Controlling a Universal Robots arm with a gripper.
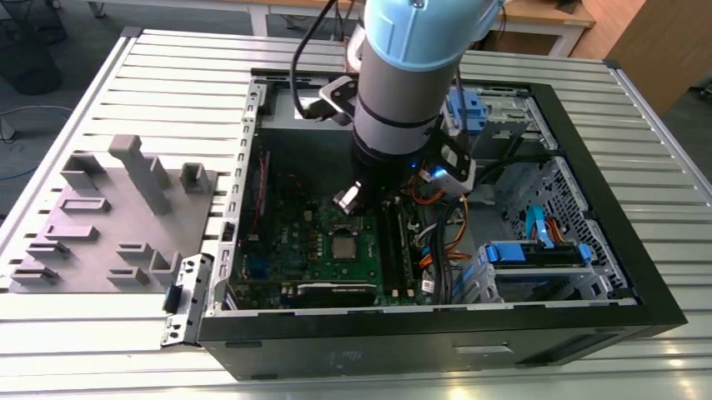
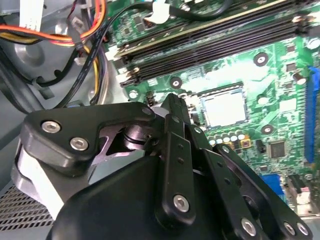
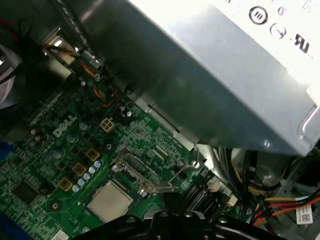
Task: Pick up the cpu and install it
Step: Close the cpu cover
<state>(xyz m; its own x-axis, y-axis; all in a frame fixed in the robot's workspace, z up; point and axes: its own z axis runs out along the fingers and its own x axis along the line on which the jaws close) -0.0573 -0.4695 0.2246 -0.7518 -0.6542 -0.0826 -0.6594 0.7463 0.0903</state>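
The cpu (image 2: 225,107) is a small square chip with a dull silver top, lying flat in its socket on the green motherboard (image 2: 280,75). It also shows in the first wrist view, cpu (image 3: 110,201), and in the exterior view, cpu (image 1: 345,246). Beside it the socket's metal frame (image 3: 142,172) is swung up, and its wire lever (image 3: 186,167) is raised. My gripper (image 2: 171,102) hangs inside the computer case a little above the board, beside the socket, and nothing shows in it. In the exterior view the gripper (image 1: 362,196) sits just beyond the chip.
The black case wall (image 1: 445,346) rings the board. Memory slots (image 2: 210,42) and orange and black cables (image 2: 85,30) run close by. The silver power supply (image 3: 210,75) overhangs the board. Blue drive brackets (image 1: 534,254) stand at the exterior view's right, a grey block fixture (image 1: 112,217) at its left.
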